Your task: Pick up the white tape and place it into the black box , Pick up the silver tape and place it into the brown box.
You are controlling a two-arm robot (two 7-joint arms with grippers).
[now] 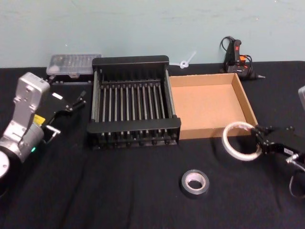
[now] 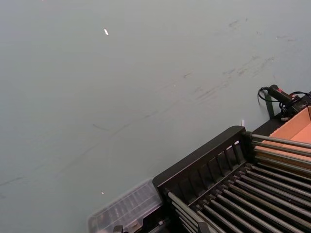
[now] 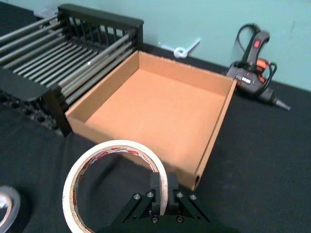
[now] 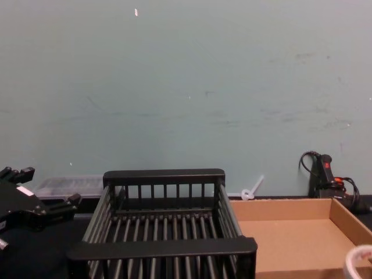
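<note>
Gripping now: right gripper (image 1: pixel 259 138) is pinching the rim of the white tape (image 1: pixel 240 140), jaws closed on it, roll tilted up just near of the brown box (image 1: pixel 245 102).
Left gripper (image 1: pixel 76 101): is hanging left of the black box (image 1: pixel 131 62), fingers parted, holding nothing.
Silver tape (image 1: pixel 195 182): is lying flat on the black table (image 1: pixel 119 191), near of both boxes.

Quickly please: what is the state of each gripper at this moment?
Left gripper: open, holding nothing, left of the black box.
Right gripper: closed on the rim of the white tape, in front of the brown box.
</note>
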